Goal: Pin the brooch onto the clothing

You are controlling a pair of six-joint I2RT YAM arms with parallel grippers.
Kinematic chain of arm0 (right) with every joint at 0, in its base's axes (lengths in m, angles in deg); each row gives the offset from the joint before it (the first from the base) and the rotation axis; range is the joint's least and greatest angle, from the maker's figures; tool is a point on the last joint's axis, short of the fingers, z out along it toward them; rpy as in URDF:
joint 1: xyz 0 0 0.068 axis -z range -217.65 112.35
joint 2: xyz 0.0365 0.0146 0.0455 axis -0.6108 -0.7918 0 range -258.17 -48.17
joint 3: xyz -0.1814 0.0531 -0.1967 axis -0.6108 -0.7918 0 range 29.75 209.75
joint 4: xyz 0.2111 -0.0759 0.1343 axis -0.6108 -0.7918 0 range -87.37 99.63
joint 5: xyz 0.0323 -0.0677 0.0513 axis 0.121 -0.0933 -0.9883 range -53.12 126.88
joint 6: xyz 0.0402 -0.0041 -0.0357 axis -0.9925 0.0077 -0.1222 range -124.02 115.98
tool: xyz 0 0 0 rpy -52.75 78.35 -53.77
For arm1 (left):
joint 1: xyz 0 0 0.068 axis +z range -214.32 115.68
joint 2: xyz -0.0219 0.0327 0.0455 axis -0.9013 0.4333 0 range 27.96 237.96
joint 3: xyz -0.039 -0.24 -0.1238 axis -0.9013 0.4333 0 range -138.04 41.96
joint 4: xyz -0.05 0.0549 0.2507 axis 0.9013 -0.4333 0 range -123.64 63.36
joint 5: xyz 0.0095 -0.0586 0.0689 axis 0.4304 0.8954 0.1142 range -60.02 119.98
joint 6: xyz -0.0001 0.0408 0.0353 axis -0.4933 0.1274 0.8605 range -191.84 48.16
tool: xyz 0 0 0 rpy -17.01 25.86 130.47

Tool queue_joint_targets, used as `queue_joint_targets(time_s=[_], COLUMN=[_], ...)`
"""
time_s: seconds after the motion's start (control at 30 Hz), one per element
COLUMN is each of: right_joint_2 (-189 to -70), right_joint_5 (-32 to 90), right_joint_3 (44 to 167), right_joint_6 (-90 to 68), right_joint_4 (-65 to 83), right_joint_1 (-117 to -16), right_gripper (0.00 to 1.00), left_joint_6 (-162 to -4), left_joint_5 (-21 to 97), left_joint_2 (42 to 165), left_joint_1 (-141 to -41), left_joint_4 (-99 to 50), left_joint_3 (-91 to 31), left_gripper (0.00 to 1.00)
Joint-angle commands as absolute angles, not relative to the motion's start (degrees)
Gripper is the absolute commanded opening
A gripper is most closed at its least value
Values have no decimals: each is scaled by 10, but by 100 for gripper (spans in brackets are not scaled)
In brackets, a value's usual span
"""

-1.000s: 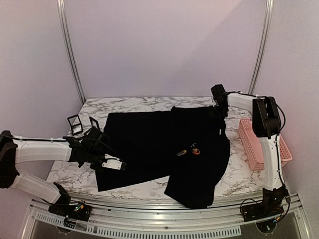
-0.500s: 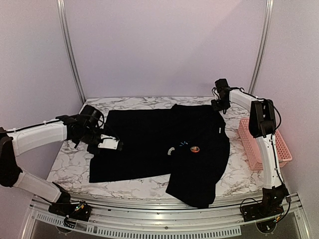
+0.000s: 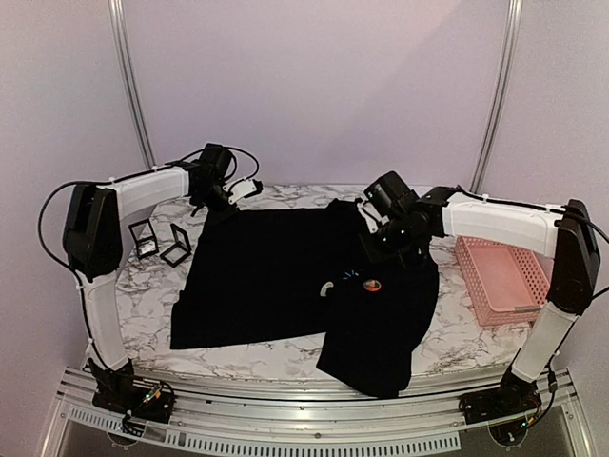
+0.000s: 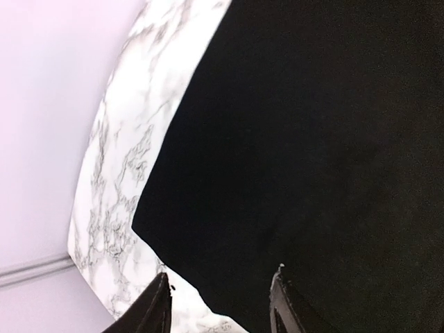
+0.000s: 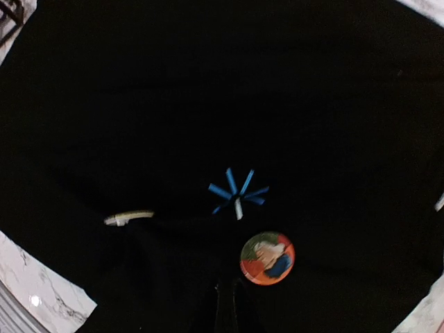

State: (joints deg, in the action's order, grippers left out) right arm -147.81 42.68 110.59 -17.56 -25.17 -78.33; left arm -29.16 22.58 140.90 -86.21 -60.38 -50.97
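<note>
The black T-shirt (image 3: 285, 276) lies spread on the marble table, with its light-blue starburst mark (image 3: 353, 275) near the middle. A round orange, green and blue brooch (image 3: 372, 284) lies on the shirt just beside the mark. In the right wrist view the brooch (image 5: 267, 258) sits below the starburst (image 5: 238, 191). My right gripper (image 3: 379, 240) hovers over the shirt behind the brooch, and its fingers look shut and empty (image 5: 225, 309). My left gripper (image 3: 235, 193) is at the shirt's far left corner. It is open (image 4: 220, 305), well above the shirt's edge (image 4: 166, 208), with nothing between its fingers.
A pink basket (image 3: 502, 278) stands at the right edge. Two small black frames (image 3: 143, 238) (image 3: 177, 246) stand on the table left of the shirt. A small pale strip (image 5: 128, 218) lies on the shirt left of the starburst. The purple wall is close behind.
My left arm swung from the near left to the far back left corner of the shirt. My right arm came from the back right corner to above the shirt's middle.
</note>
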Motion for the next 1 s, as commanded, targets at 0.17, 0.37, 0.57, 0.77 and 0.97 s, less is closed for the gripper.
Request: queue_joint_targets(time_s=[0.17, 0.37, 0.57, 0.77, 0.97], right_joint_2=[-1445, -1439, -1380, -1379, -1346], right_joint_5=[376, 342, 331, 304, 313], right_joint_3=[860, 750, 698, 684, 684], right_joint_6=[-495, -570, -620, -631, -662], right_joint_4=[-369, -425, -439, -437, -451], right_joint_1=[-834, -834, -829, -826, -826], right_gripper=[0, 0, 0, 0, 2], left_joint_6=[-364, -355, -286, -261, -223], left_joint_5=[81, 24, -33, -31, -41], left_joint_2=[1610, 1690, 1776, 1834, 1870], left_joint_1=[-846, -828, -800, -787, -778], left_joint_4=[-628, -591, -534, -510, -461], left_joint_3=[-643, -670, -756, -853, -902], left_gripper=[48, 48, 48, 49, 49])
